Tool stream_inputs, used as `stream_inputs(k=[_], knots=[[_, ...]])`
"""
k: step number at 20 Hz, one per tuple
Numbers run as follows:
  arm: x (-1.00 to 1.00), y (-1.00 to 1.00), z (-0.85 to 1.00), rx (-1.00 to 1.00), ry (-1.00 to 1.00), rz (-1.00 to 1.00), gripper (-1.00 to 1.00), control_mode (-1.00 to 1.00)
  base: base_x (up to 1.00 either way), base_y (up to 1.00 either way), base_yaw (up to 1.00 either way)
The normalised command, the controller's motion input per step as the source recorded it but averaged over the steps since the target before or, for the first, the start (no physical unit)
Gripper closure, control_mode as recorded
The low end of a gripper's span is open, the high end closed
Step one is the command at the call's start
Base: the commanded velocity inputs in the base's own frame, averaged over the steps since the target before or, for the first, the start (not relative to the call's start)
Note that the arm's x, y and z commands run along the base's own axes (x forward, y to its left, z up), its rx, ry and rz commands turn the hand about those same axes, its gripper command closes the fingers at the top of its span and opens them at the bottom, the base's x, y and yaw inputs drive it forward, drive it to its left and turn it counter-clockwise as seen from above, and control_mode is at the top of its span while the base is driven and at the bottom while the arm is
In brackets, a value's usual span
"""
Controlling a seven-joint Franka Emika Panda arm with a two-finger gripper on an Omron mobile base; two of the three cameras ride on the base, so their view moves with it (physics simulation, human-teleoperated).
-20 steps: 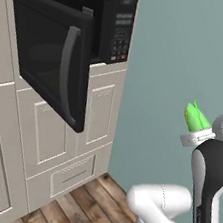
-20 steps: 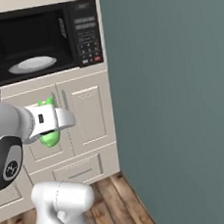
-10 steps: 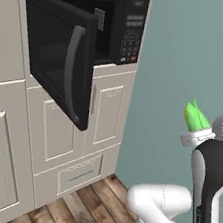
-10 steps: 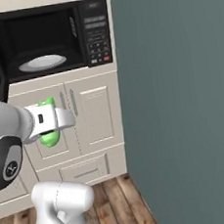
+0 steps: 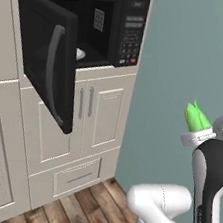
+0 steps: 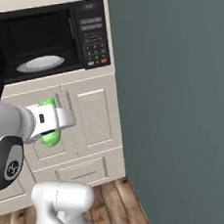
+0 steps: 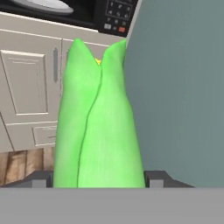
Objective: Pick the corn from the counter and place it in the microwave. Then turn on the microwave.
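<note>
My hand (image 7: 99,181) grips the corn (image 7: 98,122) by its lower end, the jaws set fairly wide with the cob filling the space between them, so the corn is off the tabletop and carried in the air in front of the cabinets. In the hand view its long axis stands across my hand, the pointed husk tips up and a speck of yellow showing where the two leaves part. It is a small, bright green cob, smooth and tapering, wrapped in two overlapping leaves. Beyond those tips, above and to the left in the hand view, lies the microwave (image 6: 42,43), its door (image 5: 45,58) swung wide to the left and its cavity open with the pale plate (image 6: 40,63) inside. From the right base view the corn hangs below the microwave's lower edge, at cabinet-door level and well apart from the opening. I judge the coming move must lift the corn and carry it forward onto that plate.
</note>
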Motion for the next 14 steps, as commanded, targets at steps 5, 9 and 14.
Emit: stream_inputs(k=[5,9,14], knots=[[0.0,0.0,0.0,0.0,0.0,0.0,1.0,1.0,0.26,-0.02,0.15],[0.0,0.0,0.0,0.0,0.0,0.0,1.0,1.0,0.27,0.0,0.16],[0.0,0.0,0.0,0.0,0.0,0.0,1.0,1.0,0.3,-0.03,0.16]])
